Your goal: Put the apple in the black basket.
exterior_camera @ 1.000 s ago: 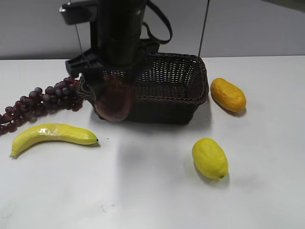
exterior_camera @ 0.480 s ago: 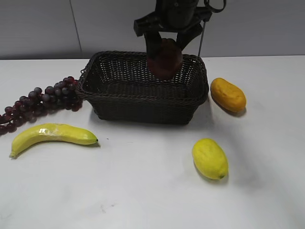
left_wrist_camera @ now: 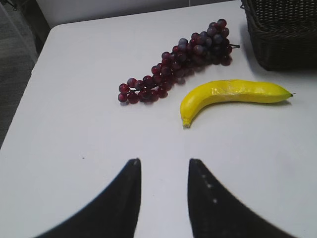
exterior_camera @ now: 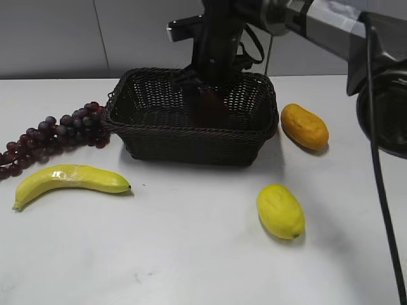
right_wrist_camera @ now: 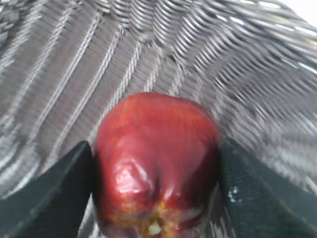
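The dark red glossy apple (right_wrist_camera: 156, 158) sits between the two black fingers of my right gripper (right_wrist_camera: 156, 163), which is shut on it. It hangs low inside the black basket (right_wrist_camera: 163, 54), with wicker weave all around it. In the exterior view the right arm reaches down into the black basket (exterior_camera: 191, 146) from behind, and the apple (exterior_camera: 205, 105) shows dimly through the weave. My left gripper (left_wrist_camera: 163, 166) is open and empty above bare white table, well left of the basket's corner (left_wrist_camera: 282, 34).
Purple grapes (exterior_camera: 54, 133) lie left of the basket and a banana (exterior_camera: 70, 181) lies in front of them. A yellow lemon (exterior_camera: 280, 211) lies front right. An orange mango-like fruit (exterior_camera: 304, 126) lies right of the basket.
The right arm has carried the apple from the basket's front left corner up over the rim, then lowered it down inside the basket. The left gripper was already part open and has not moved.
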